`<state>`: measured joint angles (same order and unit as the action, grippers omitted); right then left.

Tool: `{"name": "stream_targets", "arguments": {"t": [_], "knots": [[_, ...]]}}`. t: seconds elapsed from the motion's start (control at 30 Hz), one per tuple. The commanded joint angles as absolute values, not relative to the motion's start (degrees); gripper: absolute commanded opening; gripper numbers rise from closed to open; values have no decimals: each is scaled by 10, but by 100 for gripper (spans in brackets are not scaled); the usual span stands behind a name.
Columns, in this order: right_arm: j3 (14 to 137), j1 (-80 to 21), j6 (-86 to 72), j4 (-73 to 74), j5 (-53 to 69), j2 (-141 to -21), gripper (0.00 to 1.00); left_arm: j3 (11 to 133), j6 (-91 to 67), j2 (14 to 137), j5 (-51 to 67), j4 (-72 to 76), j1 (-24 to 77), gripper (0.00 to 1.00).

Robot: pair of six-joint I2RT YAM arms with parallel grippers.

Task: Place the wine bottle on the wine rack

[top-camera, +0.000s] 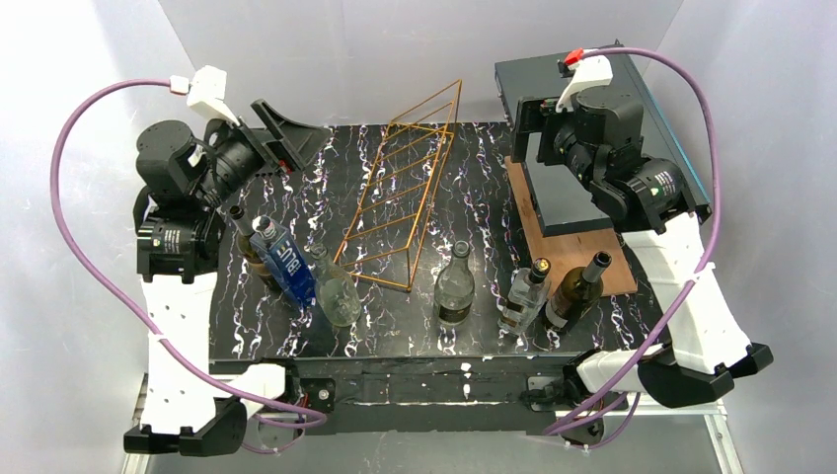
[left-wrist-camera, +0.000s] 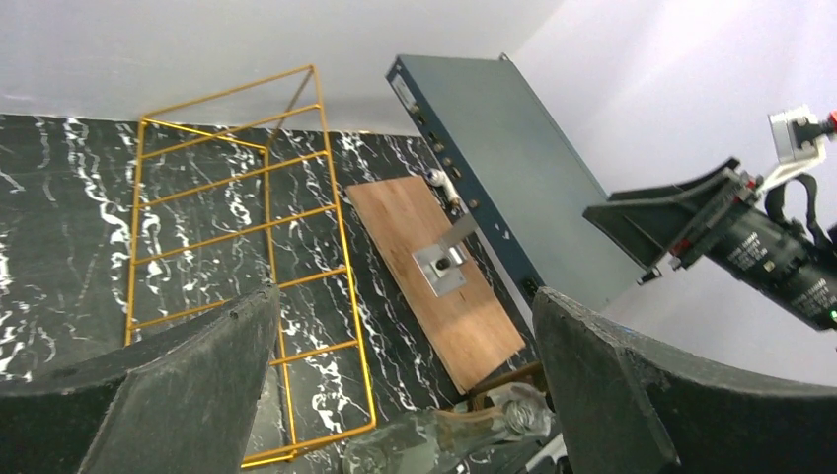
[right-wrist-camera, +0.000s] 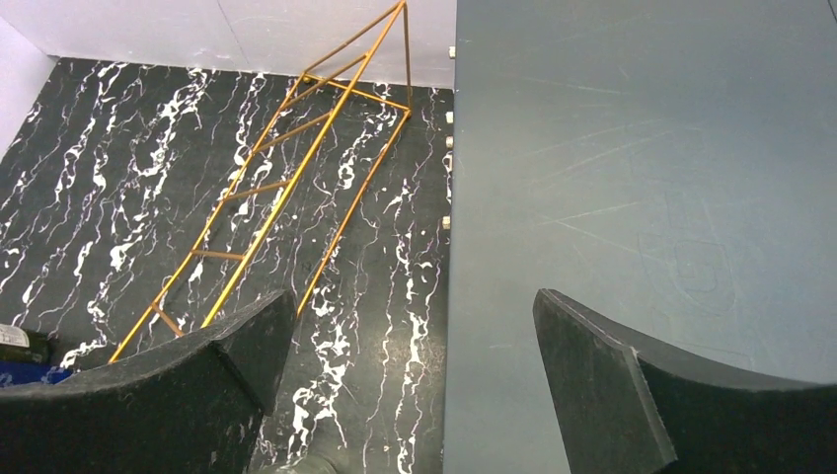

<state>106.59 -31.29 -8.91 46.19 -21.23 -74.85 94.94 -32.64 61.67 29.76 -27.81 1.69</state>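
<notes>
Left gripper [left-wrist-camera: 405, 331] and right gripper [right-wrist-camera: 405, 341] both agape and empty; wine rack [top-camera: 400, 197] behind 6 standing bottles [top-camera: 454, 288]

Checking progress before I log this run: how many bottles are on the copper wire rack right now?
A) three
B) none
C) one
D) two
B: the wine rack shows only bare rungs in every view, and the bottles stand on the table nearer the arms' bases.
</notes>
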Motion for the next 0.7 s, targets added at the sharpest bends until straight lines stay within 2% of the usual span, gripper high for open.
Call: {"name": "stream_targets", "arguments": {"t": [0.0,0.17,0.67], "knots": [[1087,-313,-97,452,-200,-749,100,936,-320,619,317,-266,48,99],[1017,-313,-96,396,-132,-717,100,909,-315,615,306,-266,91,99],[977,-313,-104,459,37,-729,100,813,-326,594,315,-246,158,99]]}}
